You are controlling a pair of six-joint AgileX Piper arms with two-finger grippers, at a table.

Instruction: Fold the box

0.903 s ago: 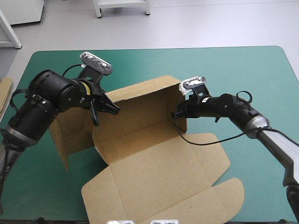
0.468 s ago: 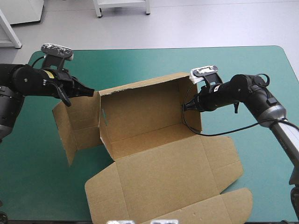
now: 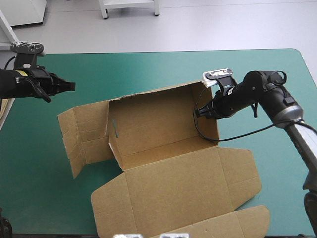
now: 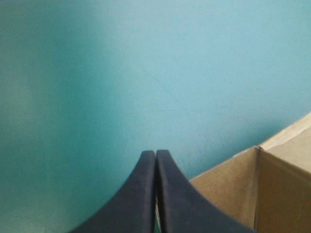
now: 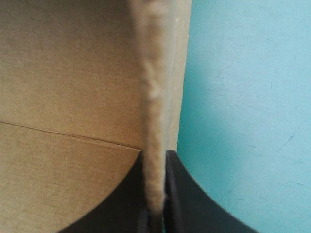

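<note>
Box: one brown box [image 3: 163,148], half set up as an open tray.
Place: mid-table on the teal-green cover [image 3: 148,64], nearer the near edge than the far one.
Walls: the back wall [image 3: 153,111] and right wall [image 3: 212,130] stand; the left flaps [image 3: 81,134] stick outward, raised off the cover.
Lid: the lid [image 3: 183,198] lies flat toward the near edge, with its tuck flap outermost.
Handling: probably light and stiff. It should bend cleanly only along its creases and spring back if let go. The thin cut edges may crush or tear under a hard pinch, and the whole sheet may slide on the cover when pushed.
Hold: best taken on a wall's free top edge or on a flap close to its crease, with the other arm bracing the tray.
Right gripper: the right gripper [image 3: 200,113] is pinched on the right wall, one finger inside and one outside.
Left gripper: the left gripper [image 3: 69,86] is closed to a point on nothing, over bare cover near the left edge, well apart from the box.
Count: one box, two standing walls, one lid and two grippers; only one gripper is on the board.
Next: judged from this, the left side needs tucking.
</note>
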